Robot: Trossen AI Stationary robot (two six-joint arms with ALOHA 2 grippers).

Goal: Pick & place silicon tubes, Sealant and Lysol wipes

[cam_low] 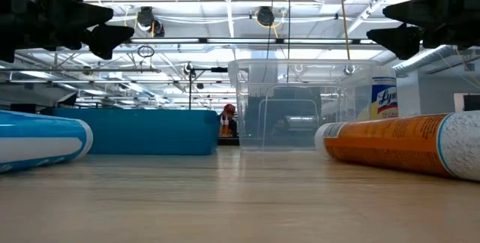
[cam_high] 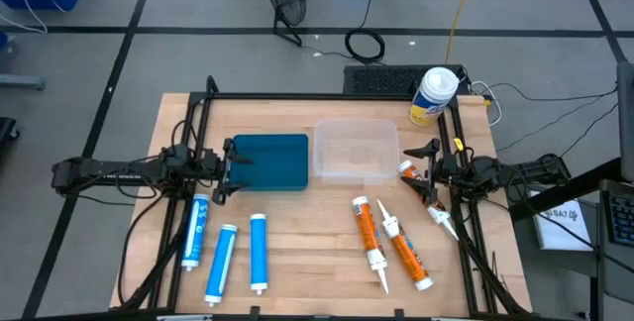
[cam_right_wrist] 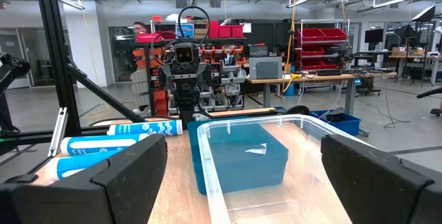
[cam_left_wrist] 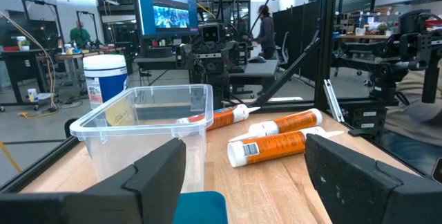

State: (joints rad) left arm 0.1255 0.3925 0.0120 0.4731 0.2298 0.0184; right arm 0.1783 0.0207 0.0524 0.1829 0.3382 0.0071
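Both arms hover with fingers spread: the left gripper [cam_high: 224,165] beside the blue bin [cam_high: 269,160], the right gripper [cam_high: 428,169] by the clear bin [cam_high: 356,150]. The Lysol wipes [cam_high: 434,95] stand at the table's [cam_high: 307,252] back corner, half hidden behind the clear bin at table level.

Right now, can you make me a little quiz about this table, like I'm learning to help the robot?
1. How many blue tubes lie on the table?
2. True or false: the Lysol wipes are inside the clear bin.
3. Which container sits nearer the left gripper: A) the blue bin, B) the clear bin?

Key
1. Three.
2. False: the canister stands at the table's far right corner, outside it.
3. A. The right gripper waits open beside the clear bin.
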